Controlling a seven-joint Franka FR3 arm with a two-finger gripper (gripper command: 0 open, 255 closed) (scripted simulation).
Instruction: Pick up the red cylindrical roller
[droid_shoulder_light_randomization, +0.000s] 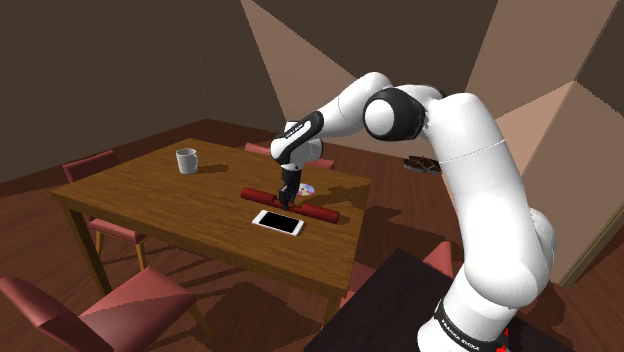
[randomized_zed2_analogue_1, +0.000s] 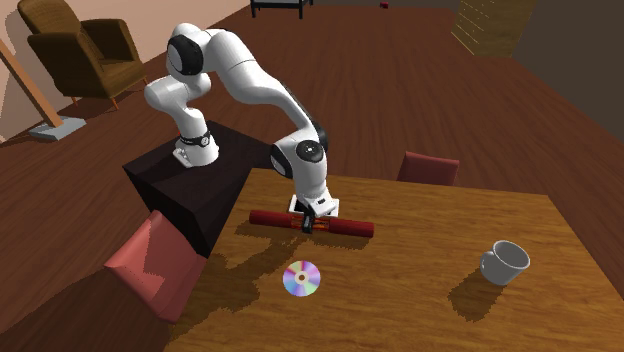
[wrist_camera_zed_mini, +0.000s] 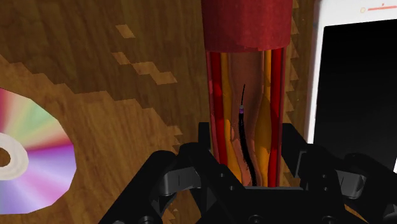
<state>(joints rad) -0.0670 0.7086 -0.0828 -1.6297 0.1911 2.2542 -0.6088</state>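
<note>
A dark red cylindrical roller (droid_shoulder_light_randomization: 322, 212) lies flat on the wooden table (droid_shoulder_light_randomization: 150, 190), seen from the other side as a long red bar (randomized_zed2_analogue_1: 346, 227). My black gripper (droid_shoulder_light_randomization: 288, 199) points straight down on its middle (randomized_zed2_analogue_1: 308, 222). In the wrist view the roller (wrist_camera_zed_mini: 247, 25) runs between the two fingers, which press against its sides, so the gripper (wrist_camera_zed_mini: 247, 167) is shut on it. The roller rests level on the tabletop. Its middle is hidden by the hand in both outside views.
A white phone (droid_shoulder_light_randomization: 277, 221) with a black screen (wrist_camera_zed_mini: 356, 83) lies right beside the roller. A shiny disc (randomized_zed2_analogue_1: 301, 279) lies on the roller's other side. A white mug (randomized_zed2_analogue_1: 503, 262) stands further off. Red chairs (droid_shoulder_light_randomization: 130, 300) surround the table.
</note>
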